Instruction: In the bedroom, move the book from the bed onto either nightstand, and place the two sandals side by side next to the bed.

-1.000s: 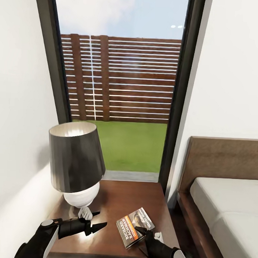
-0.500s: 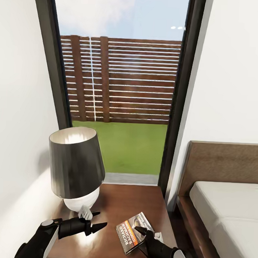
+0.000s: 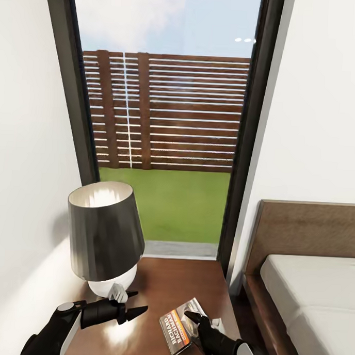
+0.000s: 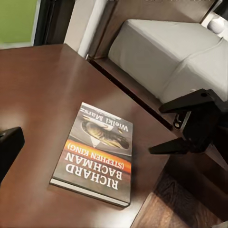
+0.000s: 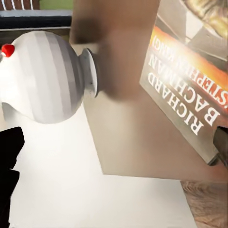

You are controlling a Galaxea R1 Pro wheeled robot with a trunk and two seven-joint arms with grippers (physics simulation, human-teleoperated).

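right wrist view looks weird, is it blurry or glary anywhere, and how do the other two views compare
Right wrist view: the lamp base and nightstand top look soft and washed out, while the book lettering stays readable. Left wrist view: sharp, with a pale sheen on the nightstand top. Head view: bright reflection on the nightstand by the left gripper; lamp shade lit from inside.

Bright, even daylight through the tall window (image 3: 166, 141), with soft shadows on the white wall behind the lamp (image 3: 105, 236) and pale glare patches on the glossy nightstand (image 3: 183, 281) top. Sharp enough for reading the lettering on the book (image 4: 95, 154) from the left wrist. Blurred, washed out and skewed in the right wrist view, especially around the lamp base.
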